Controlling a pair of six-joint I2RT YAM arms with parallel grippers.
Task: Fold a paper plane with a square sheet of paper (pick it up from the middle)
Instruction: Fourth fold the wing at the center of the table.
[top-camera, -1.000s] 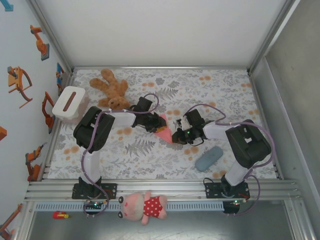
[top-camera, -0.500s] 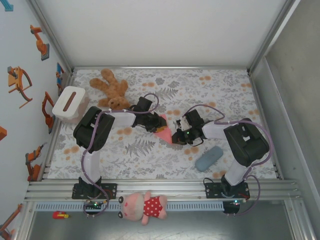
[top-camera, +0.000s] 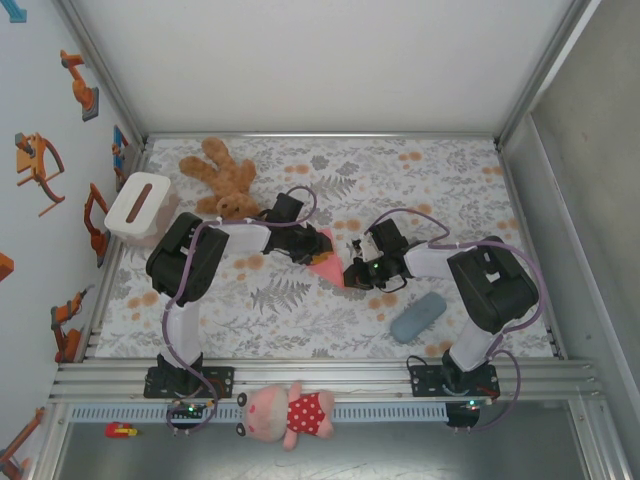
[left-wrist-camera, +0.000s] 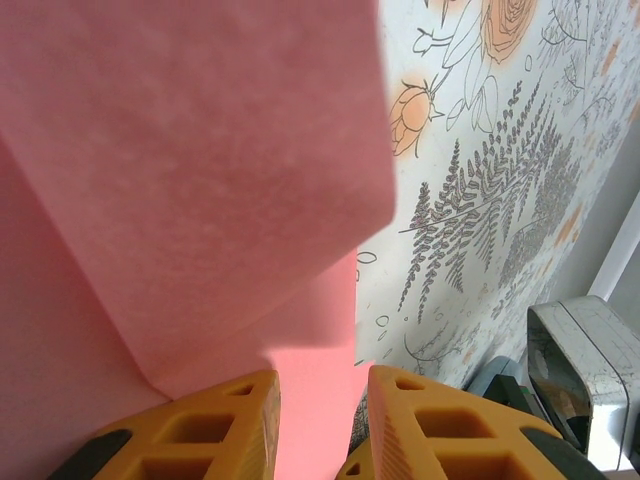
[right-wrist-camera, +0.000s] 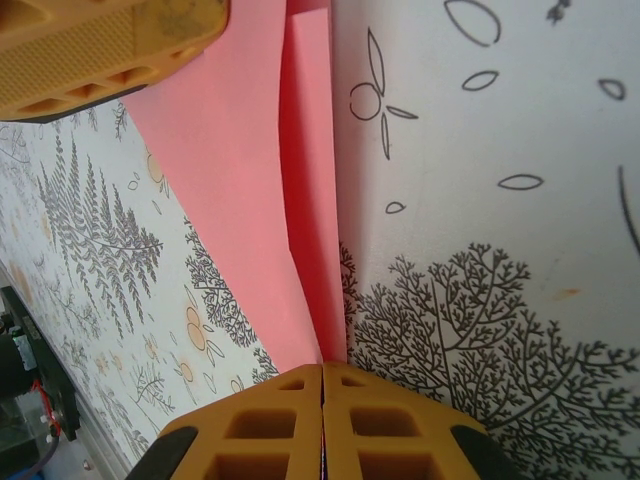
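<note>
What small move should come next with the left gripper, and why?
Probably press the fold down with the left gripper: the paper lies under its parted fingers, ungripped, while the right gripper is shut on the folded edge.

Black-and-white arms (top-camera: 188, 258), purple cables (top-camera: 166, 330); orange ribbed gripper fingers (right-wrist-camera: 270, 420).

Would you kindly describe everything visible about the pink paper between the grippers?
The square sheet of paper is thin, salmon-pink, partly folded into overlapping flaps with a long crease. It sits mid-table over the floral cloth. The right gripper is shut on its narrow end; the left gripper, open, is over another edge.
</note>
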